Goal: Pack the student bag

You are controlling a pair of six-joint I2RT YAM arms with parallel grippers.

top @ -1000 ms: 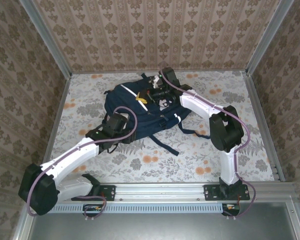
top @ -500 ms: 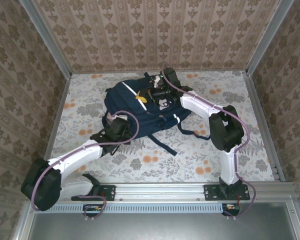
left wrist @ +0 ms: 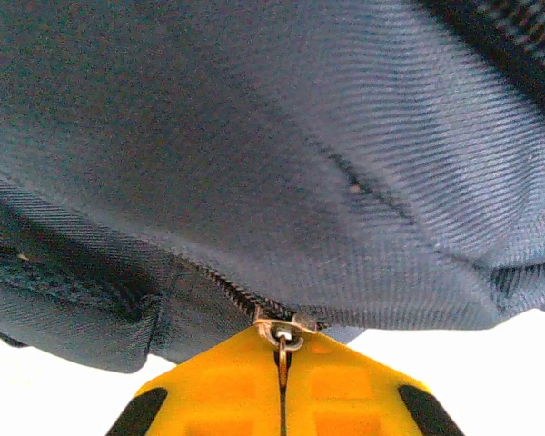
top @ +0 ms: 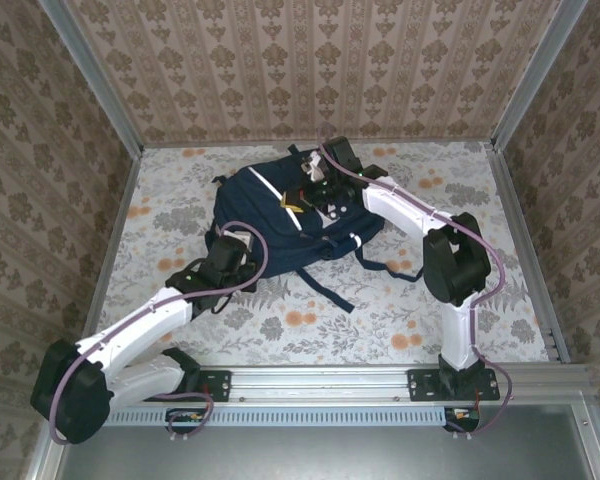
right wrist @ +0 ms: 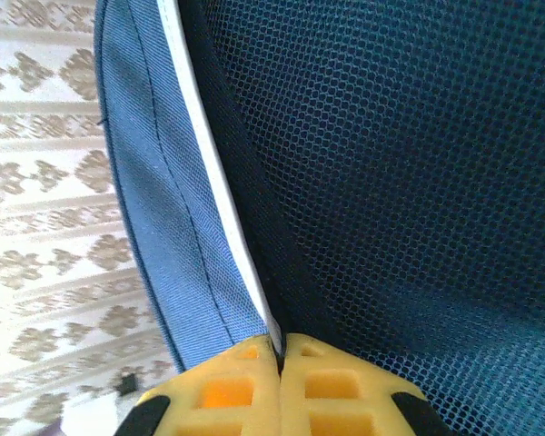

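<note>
The student bag, navy with thin white stripes, lies at the middle of the floral table, its dark straps trailing toward me. My left gripper is at the bag's near-left edge. In the left wrist view its yellow fingers are shut on the metal zipper pull, just under the slider, with bag fabric above. My right gripper is over the bag's far top part. In the right wrist view that gripper is shut on a white-striped edge of the bag beside dark mesh.
Patterned walls and metal posts enclose the table on three sides, with a rail along the near edge. Bare floral cloth lies left and right of the bag.
My left gripper has closed from half open onto the zipper pull, and its arm has barely moved. The right gripper stays shut on the bag edge, shifted slightly.
</note>
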